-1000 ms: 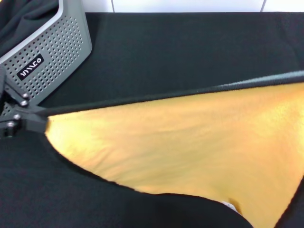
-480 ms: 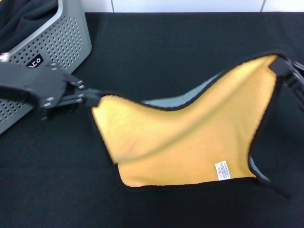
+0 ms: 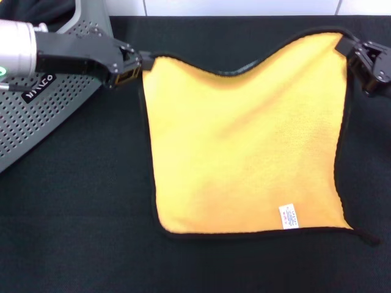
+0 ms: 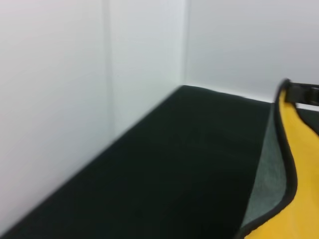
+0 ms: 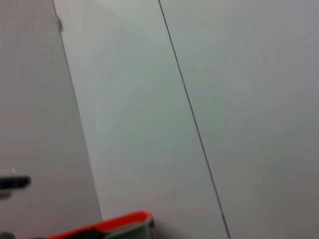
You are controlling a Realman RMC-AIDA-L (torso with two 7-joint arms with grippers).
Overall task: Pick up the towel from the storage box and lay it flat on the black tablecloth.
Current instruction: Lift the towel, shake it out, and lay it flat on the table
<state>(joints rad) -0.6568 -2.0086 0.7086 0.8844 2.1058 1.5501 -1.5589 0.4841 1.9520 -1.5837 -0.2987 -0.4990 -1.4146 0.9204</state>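
The yellow-orange towel [image 3: 244, 146] with dark edging and a small white tag [image 3: 288, 217] is spread over the black tablecloth [image 3: 73, 232] in the head view. My left gripper [image 3: 142, 62] is shut on its far left corner. My right gripper [image 3: 349, 46] is shut on its far right corner. The far edge sags between them. The near edge lies on the cloth. The grey perforated storage box [image 3: 36, 116] stands at the far left. The left wrist view shows the towel's edge [image 4: 286, 164] and the tablecloth [image 4: 189, 169].
Dark fabric [image 3: 30, 9] lies in the storage box. A white wall [image 3: 244, 6] runs behind the table's far edge. The right wrist view shows only white wall panels [image 5: 209, 99] and a red-orange strip [image 5: 109, 226].
Both grippers have moved away from me with the towel's corners. The towel has gone from hanging close to the camera to being spread out with its near edge on the tablecloth.
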